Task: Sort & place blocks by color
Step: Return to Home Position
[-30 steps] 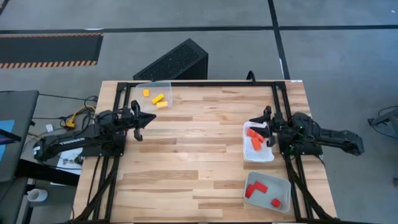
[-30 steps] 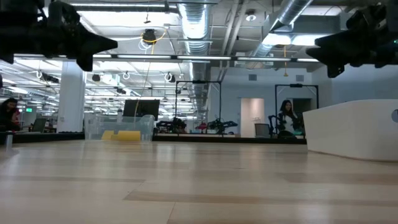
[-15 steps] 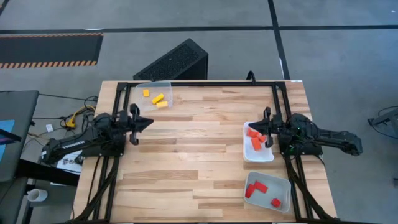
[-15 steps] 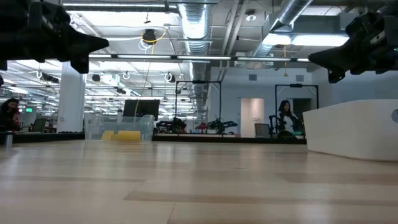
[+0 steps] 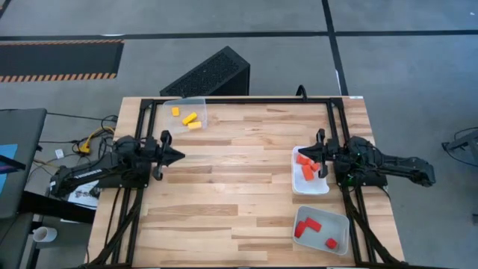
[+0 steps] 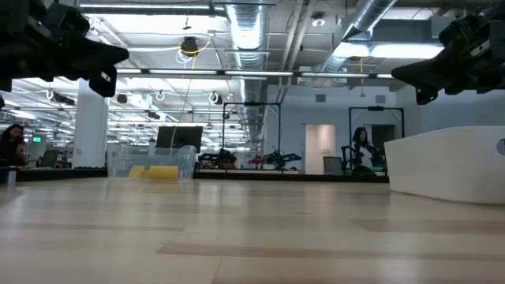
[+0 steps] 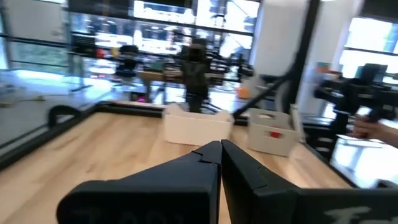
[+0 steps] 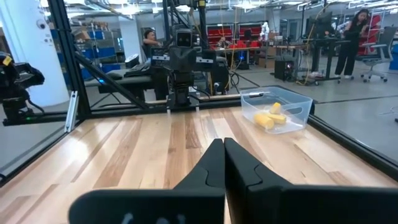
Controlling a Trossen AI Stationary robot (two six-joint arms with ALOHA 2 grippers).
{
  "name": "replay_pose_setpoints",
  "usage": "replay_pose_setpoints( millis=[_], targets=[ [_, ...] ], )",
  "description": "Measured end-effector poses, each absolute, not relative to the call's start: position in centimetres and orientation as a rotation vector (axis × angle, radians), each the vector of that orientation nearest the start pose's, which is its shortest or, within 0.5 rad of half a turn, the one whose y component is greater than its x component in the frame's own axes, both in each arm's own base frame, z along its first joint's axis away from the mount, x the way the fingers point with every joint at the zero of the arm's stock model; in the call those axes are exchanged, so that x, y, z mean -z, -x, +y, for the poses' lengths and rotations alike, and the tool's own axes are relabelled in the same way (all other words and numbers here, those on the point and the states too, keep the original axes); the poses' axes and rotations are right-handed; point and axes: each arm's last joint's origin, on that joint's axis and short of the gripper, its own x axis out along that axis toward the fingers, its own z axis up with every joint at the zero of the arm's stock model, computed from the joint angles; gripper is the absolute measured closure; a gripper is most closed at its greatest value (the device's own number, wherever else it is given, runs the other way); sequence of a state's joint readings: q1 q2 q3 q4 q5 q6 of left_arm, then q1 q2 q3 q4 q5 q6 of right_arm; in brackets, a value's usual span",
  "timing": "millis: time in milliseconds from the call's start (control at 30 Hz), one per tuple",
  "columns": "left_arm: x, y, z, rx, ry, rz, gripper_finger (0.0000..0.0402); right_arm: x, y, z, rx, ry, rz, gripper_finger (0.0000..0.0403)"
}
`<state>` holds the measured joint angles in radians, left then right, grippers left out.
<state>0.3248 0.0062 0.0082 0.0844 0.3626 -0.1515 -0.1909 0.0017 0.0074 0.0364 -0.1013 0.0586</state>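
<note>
In the low view the white tray's (image 6: 446, 166) wall hides its orange blocks (image 5: 305, 166), the grey tray (image 5: 342, 224) with the red blocks (image 5: 308, 226) is out of frame, and both arms are cut off at the top corners. The yellow blocks (image 5: 188, 118) lie in the clear tray (image 5: 200, 102) at the table's (image 5: 239, 187) far left corner. The left gripper (image 7: 220, 147) at the left edge and the right gripper (image 8: 223, 143) at the white tray each press their fingers together on nothing, with wide boards between them.
</note>
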Motion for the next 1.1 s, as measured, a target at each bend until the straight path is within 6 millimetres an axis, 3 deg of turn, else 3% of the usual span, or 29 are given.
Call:
replay_pose_setpoints(
  millis=[167, 433, 1100],
  targets=[
    [-17.51, -9.33, 1.84, 0.123, 0.125, -0.086, 0.0401, -16.94, -9.59, -1.56, 0.088, -0.048, -0.044, 0.0383],
    [-17.39, -9.35, 1.87, 0.114, 0.128, -0.077, 0.0401, -16.95, -9.59, -1.56, 0.088, -0.047, -0.044, 0.0359],
    [-17.38, -9.35, 1.87, 0.113, 0.147, -0.075, 0.0401, -16.94, -9.59, -1.55, 0.087, -0.046, -0.045, 0.0359]
  ],
)
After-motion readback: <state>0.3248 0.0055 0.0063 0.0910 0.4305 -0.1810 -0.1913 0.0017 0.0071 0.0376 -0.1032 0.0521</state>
